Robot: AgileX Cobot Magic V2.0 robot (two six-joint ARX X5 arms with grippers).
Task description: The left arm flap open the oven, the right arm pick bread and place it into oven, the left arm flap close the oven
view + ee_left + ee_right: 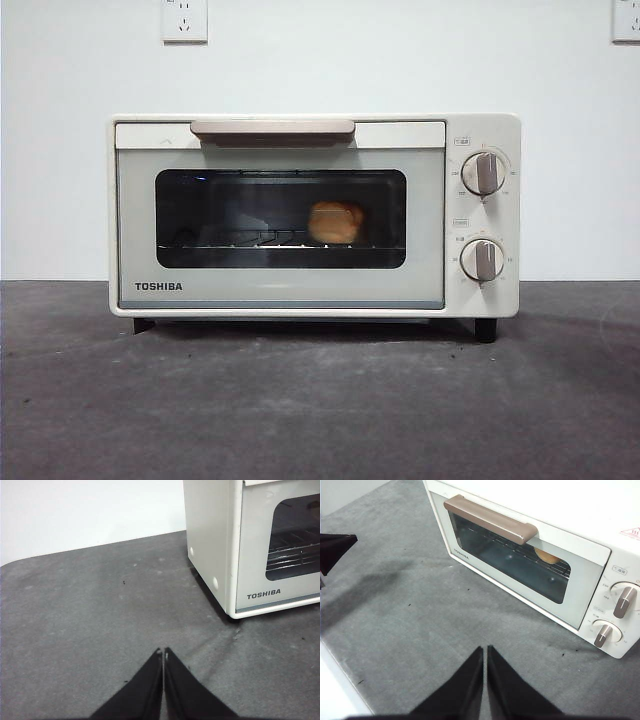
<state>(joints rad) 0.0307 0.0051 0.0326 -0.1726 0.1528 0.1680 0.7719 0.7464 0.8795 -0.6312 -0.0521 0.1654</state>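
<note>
Both grippers, left gripper [163, 652] and right gripper [485, 650], pressed together, clear of oven [300, 300]. Door shut, bread [335, 222] inside; judged complete, hold off.

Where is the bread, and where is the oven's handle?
bread [335, 222], front view, middle of the loaf behind the glass door.
handle [272, 128], front view, middle of the beige bar atop the oven [483, 130] door.

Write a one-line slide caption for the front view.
Closed cream oven on the dark table, bread resting on the rack behind its glass door, no arm in sight.
</note>
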